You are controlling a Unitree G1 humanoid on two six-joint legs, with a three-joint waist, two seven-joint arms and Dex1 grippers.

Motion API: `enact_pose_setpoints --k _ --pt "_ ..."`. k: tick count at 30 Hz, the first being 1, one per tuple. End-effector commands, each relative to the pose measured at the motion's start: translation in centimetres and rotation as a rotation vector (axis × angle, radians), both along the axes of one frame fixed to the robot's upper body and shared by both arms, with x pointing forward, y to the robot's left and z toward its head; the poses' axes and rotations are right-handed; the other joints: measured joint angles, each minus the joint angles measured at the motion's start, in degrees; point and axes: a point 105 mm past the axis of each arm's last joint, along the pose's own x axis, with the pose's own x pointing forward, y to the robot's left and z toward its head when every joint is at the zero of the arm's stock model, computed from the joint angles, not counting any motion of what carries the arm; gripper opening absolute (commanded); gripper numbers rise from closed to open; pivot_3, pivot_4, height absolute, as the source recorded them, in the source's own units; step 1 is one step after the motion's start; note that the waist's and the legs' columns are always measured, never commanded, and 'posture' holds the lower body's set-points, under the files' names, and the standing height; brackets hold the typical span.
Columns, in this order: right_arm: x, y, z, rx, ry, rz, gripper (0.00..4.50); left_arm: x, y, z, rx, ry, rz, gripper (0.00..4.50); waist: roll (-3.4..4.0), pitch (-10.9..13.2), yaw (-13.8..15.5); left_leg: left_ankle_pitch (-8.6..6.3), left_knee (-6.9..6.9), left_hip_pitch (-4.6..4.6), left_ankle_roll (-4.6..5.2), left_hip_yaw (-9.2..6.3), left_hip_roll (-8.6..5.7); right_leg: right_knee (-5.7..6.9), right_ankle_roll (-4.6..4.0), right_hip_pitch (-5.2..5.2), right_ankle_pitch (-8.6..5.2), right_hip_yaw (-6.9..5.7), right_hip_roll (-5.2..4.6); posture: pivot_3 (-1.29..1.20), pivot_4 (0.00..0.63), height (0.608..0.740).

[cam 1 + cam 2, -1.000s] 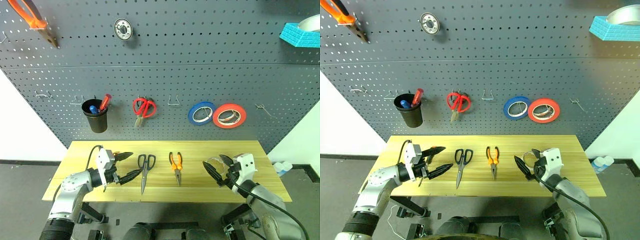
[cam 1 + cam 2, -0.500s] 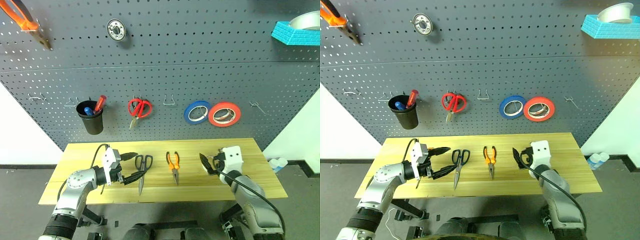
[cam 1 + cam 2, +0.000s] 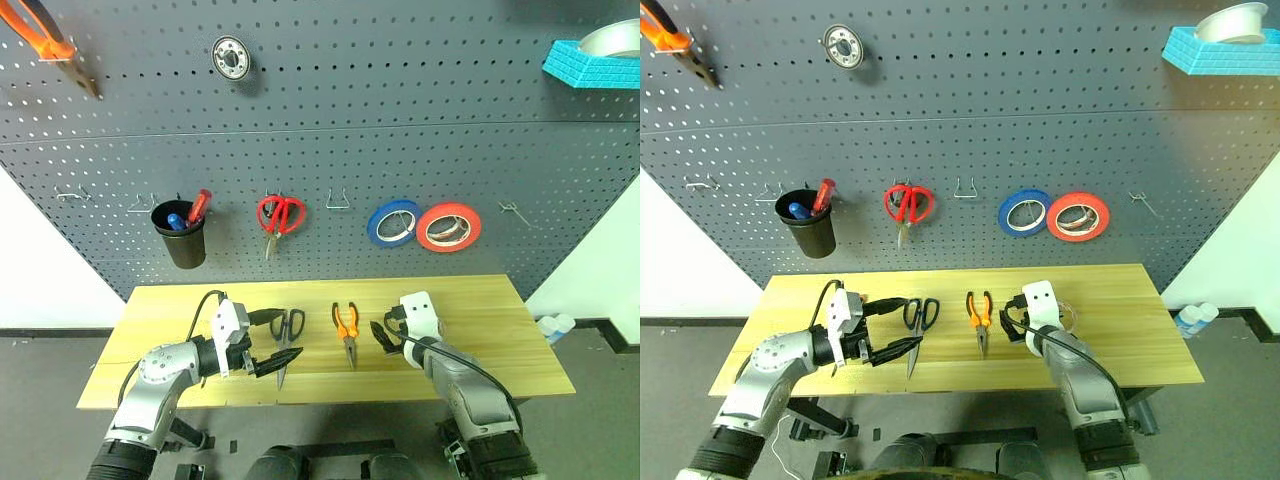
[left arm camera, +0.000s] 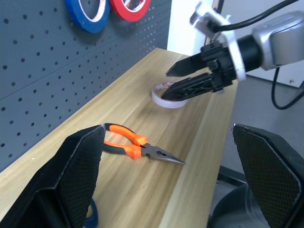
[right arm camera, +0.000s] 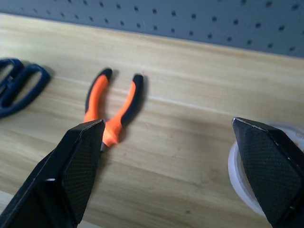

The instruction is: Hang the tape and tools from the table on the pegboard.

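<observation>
Yellowish wood-grain bench (image 3: 500,330) on black legs, set against the dark grey pegboard (image 3: 400,130). On the bench, from the robot's left to right: black-handled scissors (image 3: 287,338), orange-handled pliers (image 3: 348,330) with their nose pointing toward the near edge, and the whitish tape (image 4: 168,97), lying flat.

The left pincer (image 3: 275,340) hangs well above the bench at the scissors, its two black fingers spread wide to either side of the scissor handles, holding nothing; neither finger touches the scissors. The right pincer (image 3: 384,334) points forward and down between the pliers and the tape, fingers likewise fully apart and empty. In the left wrist view the right pincer (image 4: 190,76) stands directly over the near rim of the tape, both fingertips well above the bench, not touching the roll. In the right wrist view the tape (image 5: 237,175) lies just inside one finger, the pliers (image 5: 111,114) near the other.

On the pegboard hang a black cup (image 3: 186,235) holding pens, red-handled scissors (image 3: 280,215), a blue tape roll (image 3: 396,223) just beside a red-orange tape roll (image 3: 448,227), orange pliers (image 3: 50,45) at upper left, and a round metal disc (image 3: 230,58). A blue tray (image 3: 590,65) juts from the upper right. Several thin hooks (image 3: 340,200) are bare.
</observation>
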Motion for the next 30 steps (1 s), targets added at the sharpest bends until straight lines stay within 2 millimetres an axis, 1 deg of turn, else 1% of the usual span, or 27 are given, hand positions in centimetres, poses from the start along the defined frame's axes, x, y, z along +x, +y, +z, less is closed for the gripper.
enact_pose_setpoints --k 1,3,6,11,17,24,30 --pt "0.9 -0.7 0.8 -0.052 -0.017 -0.029 4.47 -0.6 -0.2 1.0 -0.012 -0.024 -0.004 4.47 0.09 0.47 -0.02 0.0 -0.01 0.0 0.0 0.0 0.0 -0.01 0.0 0.0 0.0 0.02 0.0 -0.05 0.087 0.717" --pt "1.1 -0.9 0.9 -0.072 -0.01 -0.038 4.47 -1.0 -0.3 1.0 -0.014 -0.018 -0.003 4.47 0.12 1.18 -0.04 0.0 -0.01 0.0 0.0 0.0 0.0 0.0 0.0 -0.01 0.0 0.04 -0.01 -0.05 0.1 0.717" --pt "1.0 -1.0 0.9 -0.097 0.008 -0.033 4.47 -1.8 -0.6 1.3 -0.024 -0.013 0.007 4.47 0.1 2.35 -0.04 0.0 -0.04 -0.02 0.0 0.0 0.01 -0.01 -0.01 -0.03 -0.01 0.04 -0.01 -0.05 0.136 0.717" --pt "1.4 -1.7 0.3 -0.148 0.061 -0.01 4.47 -3.4 -0.7 1.0 -0.029 0.019 0.042 4.47 -0.03 4.81 -0.14 0.0 -0.05 -0.07 0.01 0.02 0.01 -0.04 -0.01 -0.07 0.0 0.08 -0.02 -0.04 0.179 0.717" --pt "2.2 -2.6 0.3 -0.175 0.07 -0.013 4.47 -4.8 -0.4 1.4 -0.03 0.04 0.065 4.47 -0.23 6.83 -0.11 0.0 -0.21 -0.14 0.01 0.02 0.03 -0.15 -0.02 -0.17 -0.01 0.07 -0.04 -0.02 0.203 0.717" --pt "2.8 -3.9 0.2 -0.212 0.089 -0.035 4.47 -5.2 -0.7 2.1 -0.036 0.037 0.069 4.47 -0.54 8.12 -0.16 0.02 -0.67 -0.14 0.0 0.08 0.02 -0.34 -0.06 -0.32 -0.03 0.07 -0.11 -0.02 0.217 0.717" --pt "2.9 -4.9 -0.3 -0.239 0.124 -0.053 4.47 -5.4 -0.7 2.7 -0.037 0.03 0.07 4.47 -0.68 8.56 -0.28 0.03 -0.9 -0.21 -0.01 0.11 0.04 -0.34 -0.18 -0.51 -0.09 0.07 -0.13 -0.01 0.224 0.717"
